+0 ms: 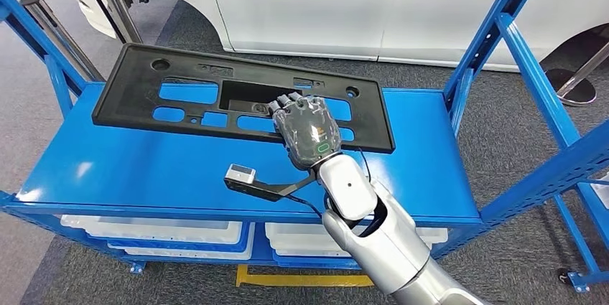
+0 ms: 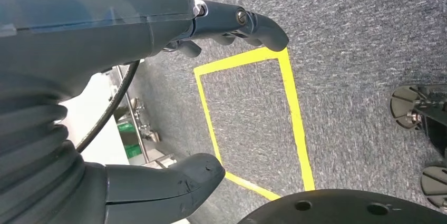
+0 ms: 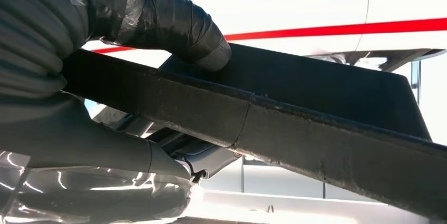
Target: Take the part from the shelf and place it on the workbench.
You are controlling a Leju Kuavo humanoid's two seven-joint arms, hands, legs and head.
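The part (image 1: 129,97) is a long black plastic panel with several cut-outs, held up above the blue shelf top (image 1: 143,169). My right hand (image 1: 307,129) holds its near edge right of centre, fingers reaching into the large middle cut-out. In the right wrist view the thumb (image 3: 174,23) presses on one face of the part's edge (image 3: 316,145) and the rest of the hand lies against the other face, so the hand grips it. My left hand (image 2: 79,39) hangs over the floor, its thumb (image 2: 168,182) and fingers (image 2: 248,23) apart with nothing between them.
Blue uprights (image 1: 503,25) frame the shelf on both sides. White bins (image 1: 165,232) sit on the level below. A white vehicle (image 1: 359,11) with a red stripe stands close behind. Grey carpet carries a yellow floor marking (image 2: 292,113).
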